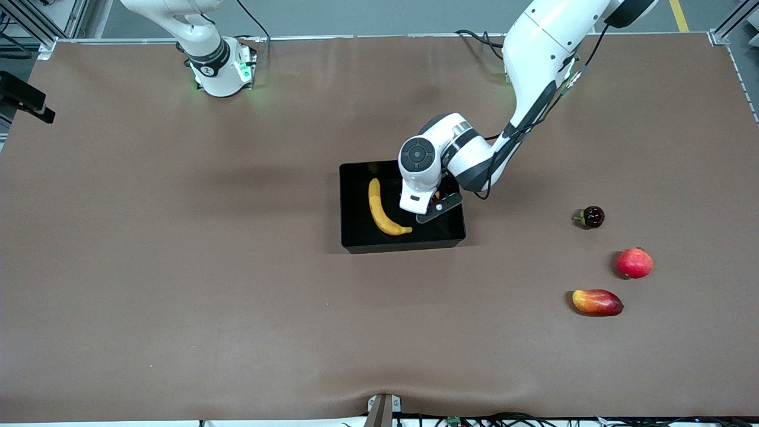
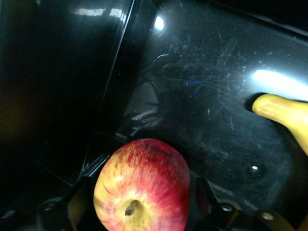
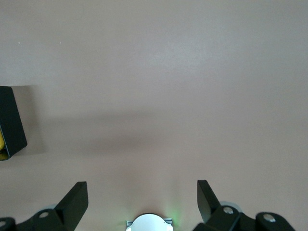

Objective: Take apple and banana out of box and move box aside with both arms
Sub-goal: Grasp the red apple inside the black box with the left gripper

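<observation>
Since the apple [image 2: 142,185] is round, smooth and firm, we'd pinch its widest sides; left gripper [image 2: 139,202] straddles it in the box [image 1: 356,237], contact unclear. Right gripper [image 3: 142,202] waits, spread wide.

My left gripper [image 2: 142,204] is down inside the black box [image 1: 356,237], one finger on each side of the apple [image 2: 142,190], with the box wall close beside it. The banana [image 1: 382,210] fills the box's other half, toward the right arm's end. Three loose fruits [image 1: 611,261] crowd the table toward the left arm's end. My right gripper [image 3: 142,204] waits spread over bare brown table [image 1: 178,267].
</observation>
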You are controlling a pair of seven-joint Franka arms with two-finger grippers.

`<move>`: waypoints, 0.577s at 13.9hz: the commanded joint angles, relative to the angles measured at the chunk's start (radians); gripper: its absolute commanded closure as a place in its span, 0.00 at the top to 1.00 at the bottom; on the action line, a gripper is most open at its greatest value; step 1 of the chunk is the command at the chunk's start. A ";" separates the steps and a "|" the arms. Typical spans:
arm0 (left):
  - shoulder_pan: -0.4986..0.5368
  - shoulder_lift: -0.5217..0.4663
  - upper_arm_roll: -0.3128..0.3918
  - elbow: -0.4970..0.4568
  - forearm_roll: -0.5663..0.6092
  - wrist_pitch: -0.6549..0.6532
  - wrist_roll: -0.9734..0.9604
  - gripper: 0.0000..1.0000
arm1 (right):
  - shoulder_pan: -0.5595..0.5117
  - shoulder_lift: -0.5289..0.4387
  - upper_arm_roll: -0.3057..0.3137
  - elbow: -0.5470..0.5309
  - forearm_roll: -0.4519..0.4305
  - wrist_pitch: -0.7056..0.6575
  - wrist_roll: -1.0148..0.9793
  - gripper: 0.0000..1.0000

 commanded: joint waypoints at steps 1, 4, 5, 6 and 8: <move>-0.009 -0.009 0.000 0.030 0.026 -0.010 -0.025 0.00 | -0.020 0.002 0.013 0.006 -0.005 -0.007 -0.013 1.00; -0.007 -0.091 -0.001 0.140 0.026 -0.190 0.007 0.00 | -0.020 0.004 0.013 0.007 -0.005 -0.007 -0.013 1.00; 0.004 -0.123 -0.004 0.192 0.017 -0.270 0.072 0.00 | -0.020 0.005 0.013 0.007 -0.005 -0.007 -0.013 1.00; 0.011 -0.156 -0.003 0.231 -0.003 -0.305 0.137 0.00 | -0.020 0.005 0.013 0.007 -0.005 -0.007 -0.013 1.00; 0.081 -0.219 -0.001 0.253 -0.039 -0.339 0.234 0.00 | -0.022 0.005 0.013 0.007 -0.005 -0.007 -0.013 1.00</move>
